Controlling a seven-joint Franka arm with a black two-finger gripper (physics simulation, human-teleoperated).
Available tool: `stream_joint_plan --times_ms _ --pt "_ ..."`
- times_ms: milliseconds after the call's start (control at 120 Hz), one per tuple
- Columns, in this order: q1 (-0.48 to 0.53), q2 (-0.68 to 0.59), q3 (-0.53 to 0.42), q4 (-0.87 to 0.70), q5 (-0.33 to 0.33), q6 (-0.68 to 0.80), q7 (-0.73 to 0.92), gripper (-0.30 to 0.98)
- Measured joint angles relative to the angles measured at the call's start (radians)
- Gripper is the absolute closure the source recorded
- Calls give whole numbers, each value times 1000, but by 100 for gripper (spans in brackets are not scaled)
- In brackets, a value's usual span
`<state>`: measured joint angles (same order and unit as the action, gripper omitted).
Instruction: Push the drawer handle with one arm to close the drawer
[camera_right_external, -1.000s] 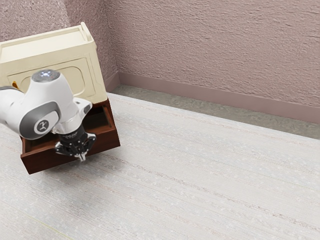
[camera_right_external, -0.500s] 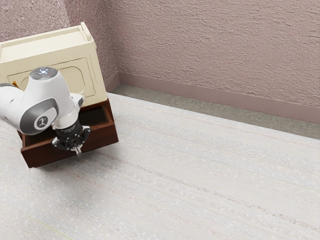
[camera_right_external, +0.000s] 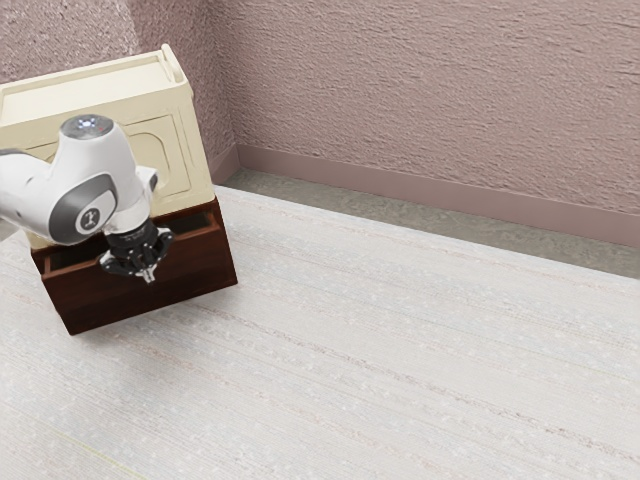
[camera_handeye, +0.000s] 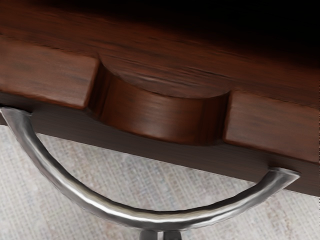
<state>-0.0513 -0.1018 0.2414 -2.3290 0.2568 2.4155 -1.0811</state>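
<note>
In the exterior view my gripper (camera_right_external: 150, 274) is at the front of the dark brown drawer (camera_right_external: 195, 268), its two fingertips close together. The drawer stands partly out beneath the cream cabinet (camera_right_external: 90, 88), with a narrow strip of its dark inside showing. In the wrist view a curved metal handle (camera_handeye: 160, 219) bows out from the wooden drawer front (camera_handeye: 165, 115). My gripper (camera_handeye: 160, 235) is shut at the middle of the bow, on its outer side, with no visible space between tips and handle.
Pale streaked floor (camera_right_external: 400, 360) spreads in front of the drawer and toward the exterior view's right. A rough pinkish wall (camera_right_external: 430, 90) with a baseboard (camera_right_external: 400, 182) rises behind the cabinet.
The drawer has slid inward toward the cabinet, and less of its inside shows. My gripper has travelled with its front in the same direction.
</note>
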Motion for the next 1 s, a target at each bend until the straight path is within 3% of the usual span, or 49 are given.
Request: stream_joint_plan --times_ms 1000 --pt "97 139 1 159 -127 1 188 78"
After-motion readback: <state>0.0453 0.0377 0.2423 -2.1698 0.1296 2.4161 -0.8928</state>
